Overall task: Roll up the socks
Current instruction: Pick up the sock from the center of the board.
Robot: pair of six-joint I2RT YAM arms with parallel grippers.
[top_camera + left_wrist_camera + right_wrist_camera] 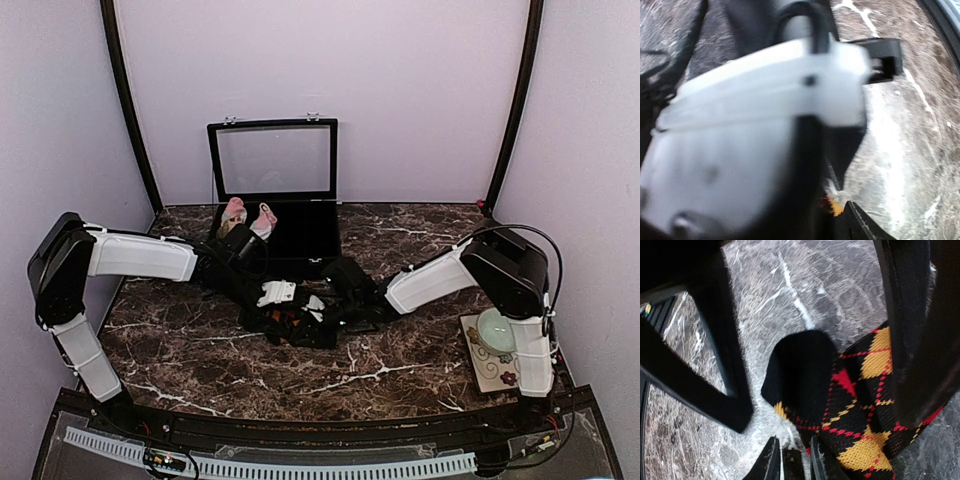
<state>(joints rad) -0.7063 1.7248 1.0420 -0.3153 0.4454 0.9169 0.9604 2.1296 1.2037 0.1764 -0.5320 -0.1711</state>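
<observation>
The black argyle sock [290,328] with red, orange and yellow diamonds lies bunched on the marble at mid-table, between both arms. In the right wrist view the argyle sock [855,405] has a folded black end, and its edge runs in at my right gripper [792,452], whose fingers stand close together on the fabric. From overhead the right gripper [330,312] sits at the sock's right side and the left gripper [285,300] at its upper left. The left wrist view is blurred and mostly filled by a white arm body. It shows only one black fingertip [865,227] beside an orange bit of sock [836,207].
An open black case [305,240] with a clear lid [272,160] stands behind the sock, with two pink-topped rolls [236,212] at its left end. A pale green cup [495,330] on a flowered mat [490,372] sits by the right arm's base.
</observation>
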